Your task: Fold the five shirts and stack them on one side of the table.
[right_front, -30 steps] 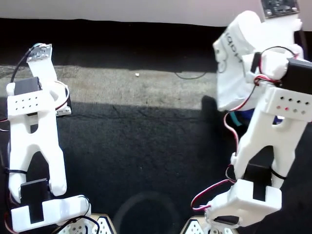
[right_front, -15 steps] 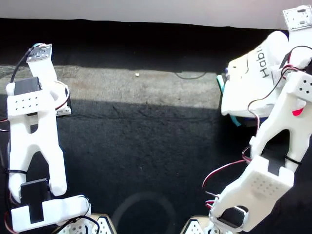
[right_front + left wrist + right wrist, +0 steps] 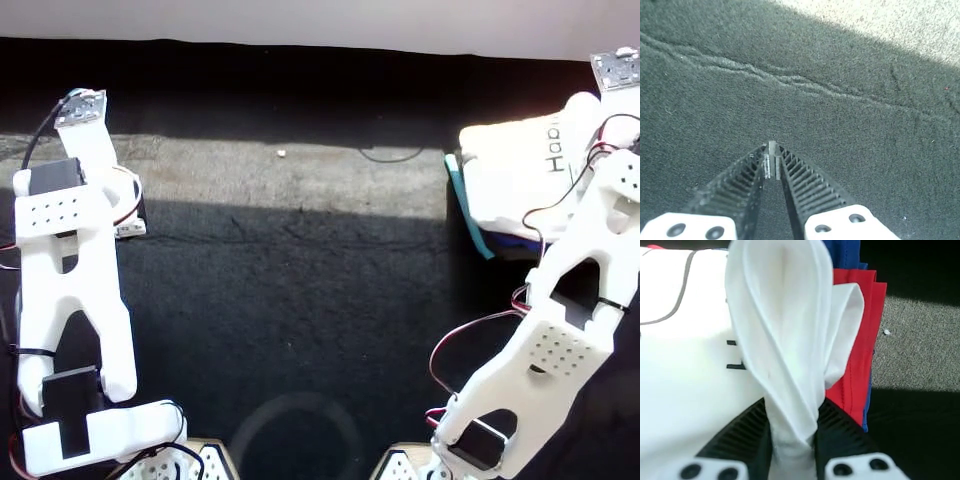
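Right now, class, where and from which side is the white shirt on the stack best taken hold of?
Grip the white shirt by its raised edge fold, where the right tool is shut on it: the fabric stands up in a loop there, the rest lies flat. Coming in low from the side where the red shirt shows seems best.

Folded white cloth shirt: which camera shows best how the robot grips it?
The right wrist view: a fold of the folded white cloth shirt is pinched in the right gripper, above a red shirt. The high view shows it topping the stack, with the grip hidden. The left wrist view faces dark carpet.
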You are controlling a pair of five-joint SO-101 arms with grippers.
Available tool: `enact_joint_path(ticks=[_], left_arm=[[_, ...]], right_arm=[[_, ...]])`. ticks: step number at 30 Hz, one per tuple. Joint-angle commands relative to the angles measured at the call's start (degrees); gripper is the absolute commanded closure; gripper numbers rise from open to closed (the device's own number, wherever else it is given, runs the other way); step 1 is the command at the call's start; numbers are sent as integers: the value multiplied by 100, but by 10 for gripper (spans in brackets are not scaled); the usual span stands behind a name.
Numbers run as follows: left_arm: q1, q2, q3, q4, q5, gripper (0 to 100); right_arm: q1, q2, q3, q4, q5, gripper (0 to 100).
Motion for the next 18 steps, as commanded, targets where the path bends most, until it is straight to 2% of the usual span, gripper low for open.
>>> enact_joint_path(ticks=[1,6,11,13,15,16,18], left_arm=[[57,-207,-31,-79,-62,991],[57,-242,-31,-62,-62,991],[57,-242,-31,-62,-62,991],[57,-242,-31,-70,-62,991],[57,-242,-31,-70,-62,991],[57,-242,-31,-70,-62,991],[48,-242,-31,-62,-62,991]], right_arm=[[154,31,-48,-418,26,793],[321,48,-57,-875,-70,789],[356,57,-980,-778,-1143,790],[268,48,-1402,-409,-1565,837],[119,75,-1780,4,-1618,971],[57,84,-1912,163,-1503,998],[-31,101,-2000,444,-1240,978]])
